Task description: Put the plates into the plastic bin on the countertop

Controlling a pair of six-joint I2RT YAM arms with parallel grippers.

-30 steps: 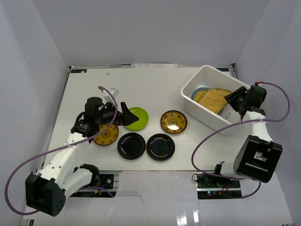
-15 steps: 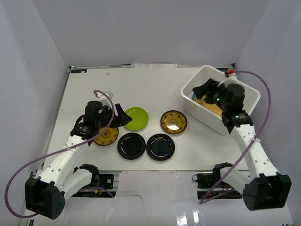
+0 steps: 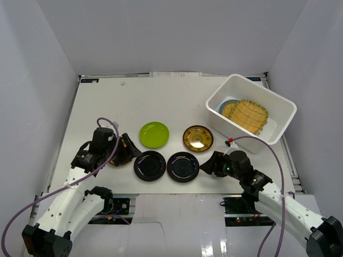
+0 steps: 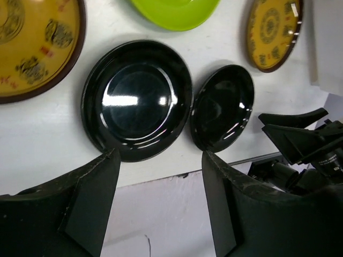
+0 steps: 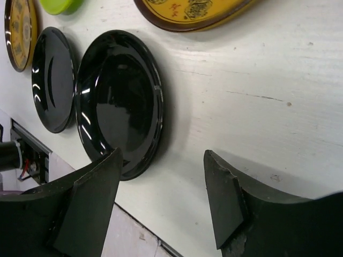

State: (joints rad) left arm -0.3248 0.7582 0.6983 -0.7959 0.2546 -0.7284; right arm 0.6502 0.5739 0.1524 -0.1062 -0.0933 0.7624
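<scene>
From above we judge the job under half done. The plastic bin [image 3: 236, 128] holds what look like two woven plates [image 3: 252, 116] over a light blue plate [image 3: 224, 104]. Five wait on the countertop [image 3: 107, 101]: lime green plate [image 3: 154, 134], gold plates [image 3: 198, 138], left black plate [image 3: 150, 165], right black plate [image 3: 183, 167]. At the left wrist, the left gripper [image 4: 161, 160] gapes empty over the left black plate. At the right wrist, the right gripper [image 5: 161, 155] stands open and empty beside the right black plate.

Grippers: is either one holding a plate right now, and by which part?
Nothing is held: the left gripper and the right gripper both stand open and empty.
</scene>
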